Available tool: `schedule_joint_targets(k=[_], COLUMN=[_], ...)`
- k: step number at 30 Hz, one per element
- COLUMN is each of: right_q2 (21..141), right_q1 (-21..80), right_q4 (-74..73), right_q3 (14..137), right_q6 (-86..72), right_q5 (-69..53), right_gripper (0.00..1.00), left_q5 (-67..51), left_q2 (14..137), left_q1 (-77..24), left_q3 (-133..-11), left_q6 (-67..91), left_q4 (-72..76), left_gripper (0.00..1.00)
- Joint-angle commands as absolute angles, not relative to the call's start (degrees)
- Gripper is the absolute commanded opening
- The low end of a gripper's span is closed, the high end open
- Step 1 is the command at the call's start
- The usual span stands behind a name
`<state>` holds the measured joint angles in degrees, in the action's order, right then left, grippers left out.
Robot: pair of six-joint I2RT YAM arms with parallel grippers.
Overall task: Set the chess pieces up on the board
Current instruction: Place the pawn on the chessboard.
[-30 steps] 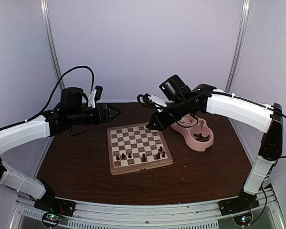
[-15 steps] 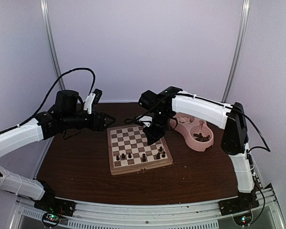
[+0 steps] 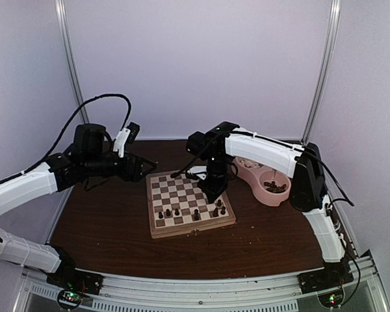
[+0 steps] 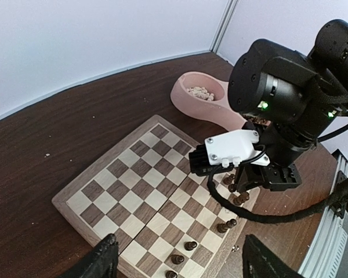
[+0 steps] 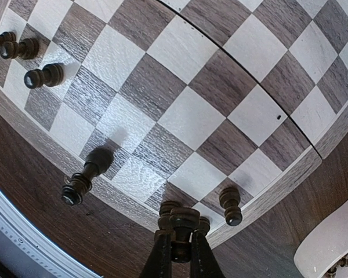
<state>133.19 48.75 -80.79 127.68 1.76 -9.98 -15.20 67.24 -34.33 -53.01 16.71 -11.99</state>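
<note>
The board (image 3: 175, 189) lies mid-table with several dark chess pieces (image 3: 195, 214) standing in its two near rows. My right gripper (image 3: 212, 193) hangs low over the board's right side, shut on a dark chess piece (image 5: 183, 227). That piece hovers just above the corner squares, close to two standing pieces (image 5: 230, 205) (image 5: 169, 209). In the left wrist view the right gripper (image 4: 247, 184) is among the pieces (image 4: 240, 198) at that edge. My left gripper (image 3: 147, 168) floats off the board's far left corner, its fingers (image 4: 104, 258) wide open with nothing between them.
A pink double bowl (image 3: 270, 183) stands right of the board, with cream pieces (image 4: 199, 92) in its far cup and dark ones in the near cup. The right arm's black cable (image 4: 261, 215) loops over the board's edge. Dark wooden table (image 3: 110, 224) surrounds the board.
My right arm has come down over the board's right side, still shut on its piece. The left arm has edged slightly to the left.
</note>
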Motion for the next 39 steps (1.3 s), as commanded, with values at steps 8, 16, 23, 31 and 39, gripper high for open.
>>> schedule_joint_targets(k=[8,16,23,31,39], right_q2=[137.0,138.5,139.0,139.4,139.8], right_q1=[48.7,48.7,48.7,48.7,48.7], right_q4=[-82.6,-83.0,-83.5,-84.3,-84.2], right_q3=[131.0,131.9,132.2,132.5,132.9], right_q6=[3.0,3.4,3.4,3.8,3.9], right_q5=[-8.2,-7.7,-7.1,-6.4,-6.3], right_gripper=[0.04,0.05,0.06,0.07,0.12], left_q5=[-9.8,-9.8,-9.4,-9.6,-9.9], left_q2=[61.7,62.0,62.7,63.1,63.5], left_q1=[-34.4,-34.3,-34.4,-34.4,-34.4], left_q3=[-52.1,-52.2,-52.6,-52.5,-52.5], left_q6=[13.9,13.5,13.3,13.3,13.3], left_q4=[-12.3,-12.3,-12.6,-12.5,-12.5], left_gripper=[0.74,0.74,0.74,0.74,0.74])
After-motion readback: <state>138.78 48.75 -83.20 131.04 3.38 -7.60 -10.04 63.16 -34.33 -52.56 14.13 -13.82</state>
